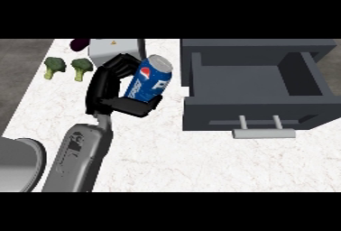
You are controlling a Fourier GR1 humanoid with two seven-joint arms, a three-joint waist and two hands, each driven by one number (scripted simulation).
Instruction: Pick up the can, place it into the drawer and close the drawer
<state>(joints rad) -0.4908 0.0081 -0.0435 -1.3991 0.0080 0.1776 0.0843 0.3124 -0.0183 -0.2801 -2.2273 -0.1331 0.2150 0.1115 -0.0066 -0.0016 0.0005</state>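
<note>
- Blue soda can [150,79] with white and red markings and a silver top sits in the left hand [106,88], tilted so its top leans toward the upper right.
- Black fingers wrap over the can's left side and the thumb [138,107] curls under its lower end, so the hand is grasping the can.
- The grey forearm [80,153] comes in from the lower left edge of the view.
- The can is over the white marbled counter [200,162], just left of the drawer and outside it.
- The dark grey drawer [256,79] is pulled open at the right, and its inside shows bare.
- Its light grey handle [263,133] juts out from the front panel toward the lower edge.
- Two green broccoli florets [54,66] [81,66] lie side by side near the counter's upper left.
- Behind the hand stands a light grey box [110,48] with a small yellow label, and a dark purple thing [78,43], too cut off to name, lies beside it.
</note>
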